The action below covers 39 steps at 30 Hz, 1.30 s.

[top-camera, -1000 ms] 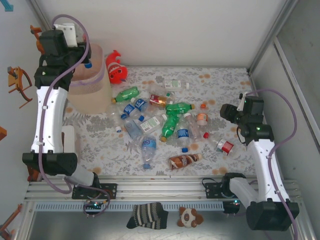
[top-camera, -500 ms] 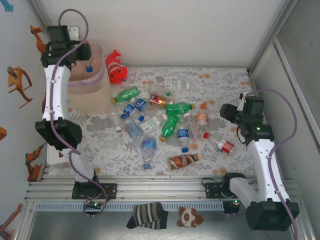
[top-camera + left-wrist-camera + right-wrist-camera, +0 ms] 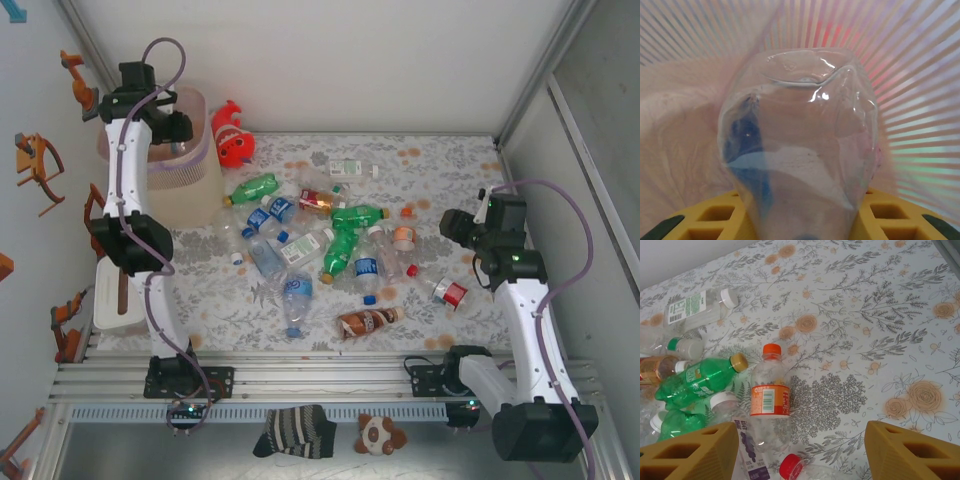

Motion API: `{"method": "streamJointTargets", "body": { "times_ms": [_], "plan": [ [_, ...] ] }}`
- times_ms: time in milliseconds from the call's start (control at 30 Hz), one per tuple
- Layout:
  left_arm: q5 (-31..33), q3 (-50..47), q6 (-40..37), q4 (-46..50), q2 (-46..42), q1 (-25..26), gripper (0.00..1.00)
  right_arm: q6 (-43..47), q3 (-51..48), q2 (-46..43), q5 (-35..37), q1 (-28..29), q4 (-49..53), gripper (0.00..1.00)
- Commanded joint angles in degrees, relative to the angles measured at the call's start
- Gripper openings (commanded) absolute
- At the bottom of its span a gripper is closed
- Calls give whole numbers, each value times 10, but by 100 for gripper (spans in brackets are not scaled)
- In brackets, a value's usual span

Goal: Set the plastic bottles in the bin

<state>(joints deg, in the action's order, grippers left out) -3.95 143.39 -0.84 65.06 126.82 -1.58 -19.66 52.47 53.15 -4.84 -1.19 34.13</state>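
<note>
- I see my left claw [image 3: 802,217] clamped on a clear bottle [image 3: 800,130] inside the bin [image 3: 195,185].
- My right claw [image 3: 800,437] hangs wide above the loose bottles [image 3: 358,214] scattered on the floral table [image 3: 450,170].

floral-cloth table [image 3: 450,170], scattered plastic bottles [image 3: 340,250], pink bin [image 3: 190,195], fish plush [image 3: 232,135]

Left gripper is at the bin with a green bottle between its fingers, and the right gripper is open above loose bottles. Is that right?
Not quite. The bottle in the left gripper is clear, not green, as the left wrist view shows. The rest holds: it is at the bin, and the right gripper is open above loose bottles.
</note>
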Motion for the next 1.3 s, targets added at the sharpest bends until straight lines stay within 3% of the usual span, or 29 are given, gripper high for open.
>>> {"method": "streamJointTargets", "body": {
  "times_ms": [0, 333, 533, 900, 1100, 1267],
  "plan": [
    [-14, 13, -14, 59, 37, -4, 32, -10, -12, -13, 10, 4, 2, 66],
    [-21, 51, -27, 83, 95, -5, 33, -8, -23, -14, 10, 4, 5, 67],
    [-48, 21, -6, 74, 124, -4, 32, -13, -31, -13, 6, 4, -5, 66],
    [-33, -32, 9, 32, 168, 4, 33, -11, -39, -24, 14, 4, 2, 66],
    [-42, -38, 9, 29, 181, 4, 38, -15, -40, -25, 11, 4, 1, 67],
    [-38, -42, 12, 27, 165, 4, 49, -17, -37, -27, 11, 4, 2, 66]
  ]
}}
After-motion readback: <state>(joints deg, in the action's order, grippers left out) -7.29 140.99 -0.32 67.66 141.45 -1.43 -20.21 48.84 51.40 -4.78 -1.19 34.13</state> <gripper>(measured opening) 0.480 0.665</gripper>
